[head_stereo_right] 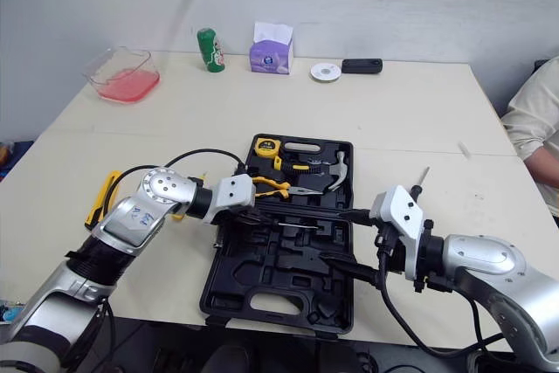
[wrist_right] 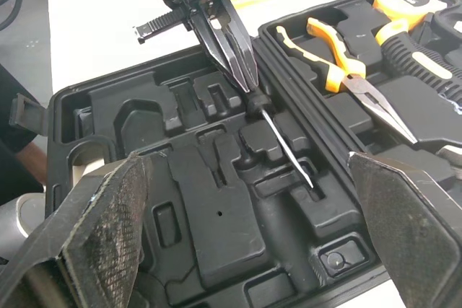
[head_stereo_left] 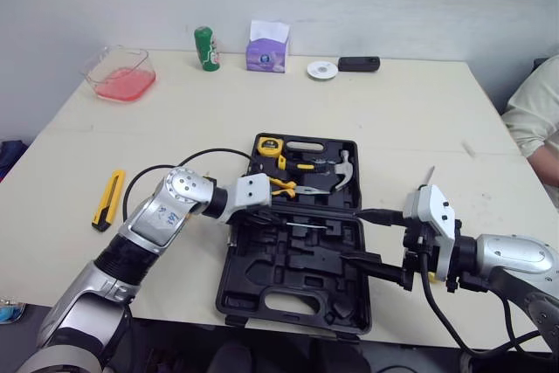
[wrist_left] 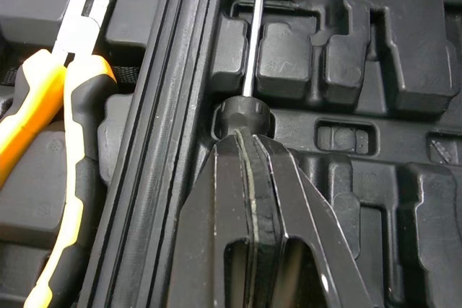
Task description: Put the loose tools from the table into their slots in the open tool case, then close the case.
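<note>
Left gripper: both fingers pressed together with no gap, tips touching the black handle end of the screwdriver. We cannot tell whether they pinch the handle or only rest on it.

Screwdriver: lies in a moulded slot in the 6 o'clock half of the tool case, just below the hinge line, thin shaft pointing away from the left gripper.

Right gripper: fingers spread wide apart, holding nothing, over the case's edge at about 4 o'clock.

Tool case: open flat on the table. We count three items in its 12 o'clock half:
- yellow tape measure
- yellow-handled pliers
- hammer

Loose on the table:
- yellow utility knife, at 9 o'clock from the case and well apart from it
- slim tool, at 3 o'clock; we cannot tell its kind

Far edge of the table, at 12 o'clock: clear tray, green can, tissue box.
</note>
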{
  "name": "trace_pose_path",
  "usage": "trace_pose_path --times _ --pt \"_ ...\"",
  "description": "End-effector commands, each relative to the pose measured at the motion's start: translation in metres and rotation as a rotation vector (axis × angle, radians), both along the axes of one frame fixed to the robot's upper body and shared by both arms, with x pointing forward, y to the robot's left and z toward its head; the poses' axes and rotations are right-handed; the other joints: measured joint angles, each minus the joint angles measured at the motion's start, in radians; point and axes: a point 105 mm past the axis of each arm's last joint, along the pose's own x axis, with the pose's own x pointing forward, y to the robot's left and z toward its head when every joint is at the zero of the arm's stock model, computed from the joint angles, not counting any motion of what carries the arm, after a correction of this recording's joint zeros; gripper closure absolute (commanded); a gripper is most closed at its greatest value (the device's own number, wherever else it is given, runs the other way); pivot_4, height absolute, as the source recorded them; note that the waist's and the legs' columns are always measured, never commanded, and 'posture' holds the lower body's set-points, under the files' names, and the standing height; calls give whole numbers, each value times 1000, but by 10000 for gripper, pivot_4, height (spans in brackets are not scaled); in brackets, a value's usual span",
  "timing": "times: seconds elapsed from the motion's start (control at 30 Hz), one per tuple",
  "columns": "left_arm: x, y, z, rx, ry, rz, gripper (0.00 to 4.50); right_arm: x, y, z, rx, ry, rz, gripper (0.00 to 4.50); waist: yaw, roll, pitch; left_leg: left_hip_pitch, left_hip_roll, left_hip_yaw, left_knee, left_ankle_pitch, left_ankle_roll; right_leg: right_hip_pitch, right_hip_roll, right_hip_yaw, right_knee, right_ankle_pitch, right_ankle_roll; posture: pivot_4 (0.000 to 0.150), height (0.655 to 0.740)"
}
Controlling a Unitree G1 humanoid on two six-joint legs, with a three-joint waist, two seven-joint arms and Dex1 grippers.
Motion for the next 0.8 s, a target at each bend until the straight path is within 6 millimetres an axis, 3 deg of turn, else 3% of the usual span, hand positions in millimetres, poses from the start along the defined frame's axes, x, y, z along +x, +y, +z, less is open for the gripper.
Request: trace_pose_path --times 0.03,0.2,0.3,0.43,0.53,0.6,0.77,0.8 --pt "-6 28 -59 206 151 142 44252 -1 2 6 10 -40 9 0 0 1 -1 0 0 0 0 0 0 0 0 0 0 0 0 1500 7400" --pt "0 29 -45 146 114 156 44252 -2 1 3 1 -35 -5 0 0 1 0 0 0 -1 -1 0 0 -1 -1 0 -1 0 0 1500 7400" --pt "-2 29 -15 -33 85 139 44252 -1 -2 3 0 -40 -20 0 -3 1 2 0 0 -1 -2 0 0 -2 -1 0 -2 0 0 1500 7400" --pt "-8 47 22 -254 70 212 44252 1 -10 8 -4 -63 -52 0 -16 -2 5 -11 2 -1 -5 3 -6 -19 1 -1 0 1 -2 1500 7400" --pt "-31 67 59 -505 167 296 35037 4 -34 19 -15 -78 -118 0 -22 -3 8 -29 2 -1 -4 7 -13 -39 2 0 7 1 -2 1500 7400" --pt "-44 86 72 -577 180 350 26655 9 -54 30 -10 -94 -182 0 -22 -4 11 -43 1 -3 2 7 -12 -52 3 0 14 1 -2 1500 7400" --pt "-57 178 65 -599 131 740 6030 15 -126 41 -136 -104 -374 0 -17 -7 17 -50 -3 -5 6 6 -12 -57 0 -2 12 1 -1 1500 7400" --pt "-60 188 64 -602 123 782 1368 14 -135 41 -150 -100 -392 0 -16 -7 18 -49 -3 -5 6 6 -11 -56 0 -2 10 1 -1 1500 7400"
